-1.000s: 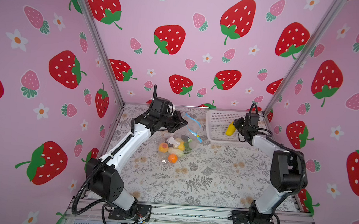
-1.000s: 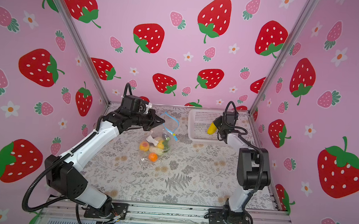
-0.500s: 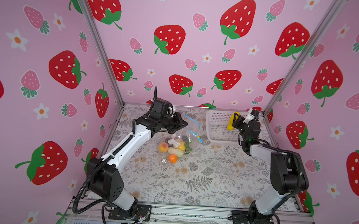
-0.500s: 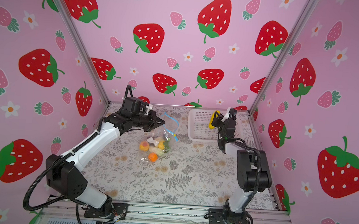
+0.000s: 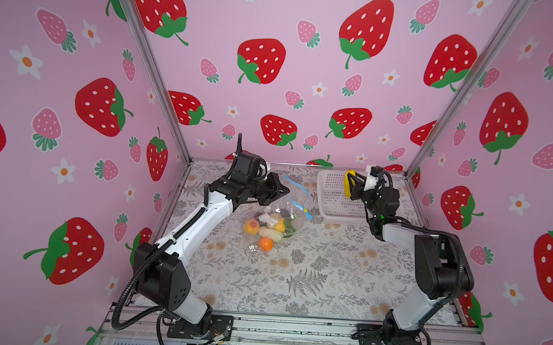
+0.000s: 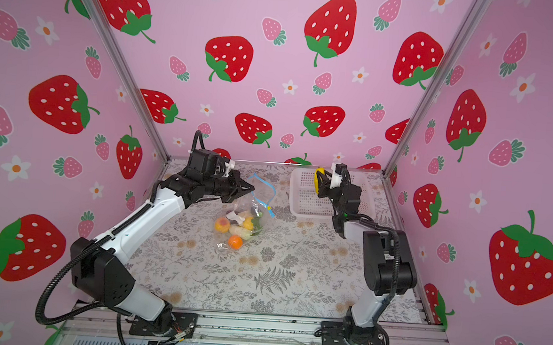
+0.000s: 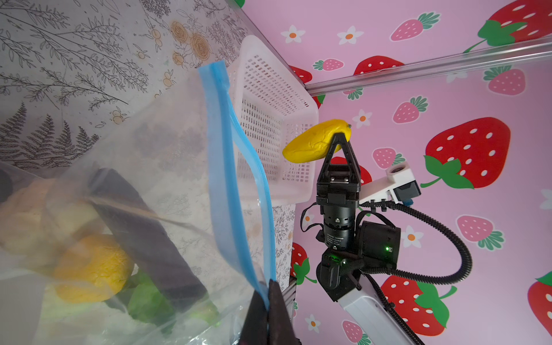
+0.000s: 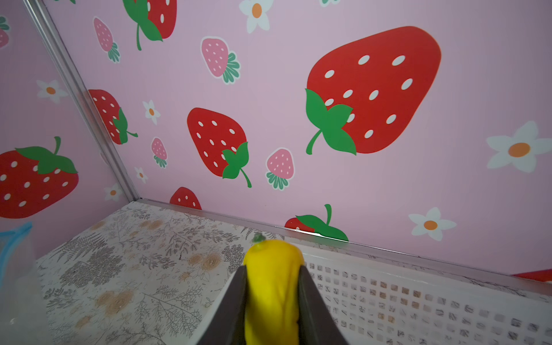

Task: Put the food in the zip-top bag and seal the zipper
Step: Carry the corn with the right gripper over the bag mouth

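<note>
The zip-top bag (image 5: 275,220), already holding fruit, rests on the tabletop (image 5: 310,282) beside the white basket (image 5: 321,189), its blue zipper (image 7: 221,167) pinched in the tightly closed left claw (image 7: 267,294), while over that basket's edge the right claw (image 8: 272,268) clamps the banana (image 7: 307,145).

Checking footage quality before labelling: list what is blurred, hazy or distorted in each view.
Right wrist view: the banana in the right tool and the basket mesh are soft. Left wrist view: food looks hazy through the bag. Both top views: frame posts lean outward, wide-angle distortion.
</note>
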Action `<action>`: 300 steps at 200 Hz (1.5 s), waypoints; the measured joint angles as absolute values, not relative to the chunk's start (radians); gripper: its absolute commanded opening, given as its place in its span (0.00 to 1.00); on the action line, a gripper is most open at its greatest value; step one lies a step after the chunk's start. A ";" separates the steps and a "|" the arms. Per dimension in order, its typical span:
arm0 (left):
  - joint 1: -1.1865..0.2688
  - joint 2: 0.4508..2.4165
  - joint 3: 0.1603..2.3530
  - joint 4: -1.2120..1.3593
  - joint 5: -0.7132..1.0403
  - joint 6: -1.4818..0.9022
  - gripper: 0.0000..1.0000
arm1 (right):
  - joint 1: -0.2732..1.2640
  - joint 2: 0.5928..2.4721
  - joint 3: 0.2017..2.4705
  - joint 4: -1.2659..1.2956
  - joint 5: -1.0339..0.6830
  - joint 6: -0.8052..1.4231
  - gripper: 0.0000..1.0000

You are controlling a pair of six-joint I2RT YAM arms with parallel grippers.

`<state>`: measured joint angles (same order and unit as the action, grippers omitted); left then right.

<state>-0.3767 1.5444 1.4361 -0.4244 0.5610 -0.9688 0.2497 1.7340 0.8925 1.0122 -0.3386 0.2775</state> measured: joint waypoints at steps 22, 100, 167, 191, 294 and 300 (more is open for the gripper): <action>-0.377 1.544 1.436 -0.425 0.561 -0.969 0.00 | 0.275 1.708 0.892 0.982 -0.355 0.275 0.20; -0.377 1.544 1.437 -0.428 0.561 -0.968 0.00 | 0.415 1.526 0.905 0.958 -0.376 0.361 0.18; -0.377 1.544 1.439 -0.430 0.558 -0.968 0.00 | 0.546 1.482 0.933 0.982 -0.372 0.501 0.17; -0.377 1.544 1.439 -0.431 0.557 -0.968 0.00 | 0.580 1.503 0.965 1.007 -0.376 0.568 0.17; -0.377 1.510 1.439 -0.457 0.550 -0.968 0.00 | 0.644 1.693 1.067 1.053 -0.387 0.751 0.16; -0.377 1.510 1.439 -0.459 0.550 -0.968 0.00 | 0.647 1.697 1.070 1.053 -0.388 0.755 0.16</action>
